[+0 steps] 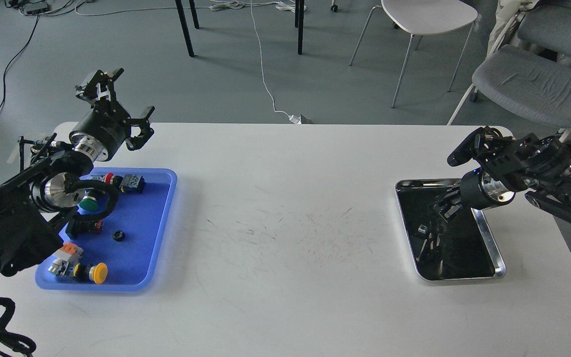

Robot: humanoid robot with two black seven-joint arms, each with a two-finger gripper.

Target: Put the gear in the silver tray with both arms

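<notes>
The silver tray (488,237) lies at the right of the white table, its dark bottom mirroring my right arm. My right gripper (441,208) hangs over the tray's far half, pointing down and left; it is dark and its fingers cannot be told apart. A small grey shape (422,229) shows in the tray bottom; I cannot tell if it is a part or a reflection. A small black gear (118,236) lies in the blue tray (159,238) at the left. My left gripper (121,101) is open and empty, raised above the blue tray's far edge.
The blue tray also holds a yellow push button (98,273), a green button (88,204), a red button (109,177) and small switch blocks. Chairs (531,84) and a cable (265,84) stand on the floor beyond the table's far edge.
</notes>
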